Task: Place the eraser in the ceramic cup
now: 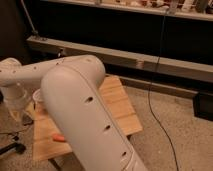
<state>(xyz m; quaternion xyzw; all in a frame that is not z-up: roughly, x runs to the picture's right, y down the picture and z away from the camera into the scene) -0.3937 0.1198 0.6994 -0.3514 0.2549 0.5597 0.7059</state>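
My white arm [75, 100] fills the middle of the camera view and reaches left over a small wooden table [120, 107]. The gripper [17, 107] hangs below the wrist at the far left, over the table's left edge. A small white ceramic cup [38, 95] shows just right of the gripper, partly behind the arm. The eraser is hidden or out of view. An orange carrot [59, 138] lies near the table's front left, partly covered by the arm.
A black cable [155, 95] runs down over the speckled floor right of the table. A long grey ledge [150, 62] and dark wall stand behind. A dark box [204, 105] sits at the right edge.
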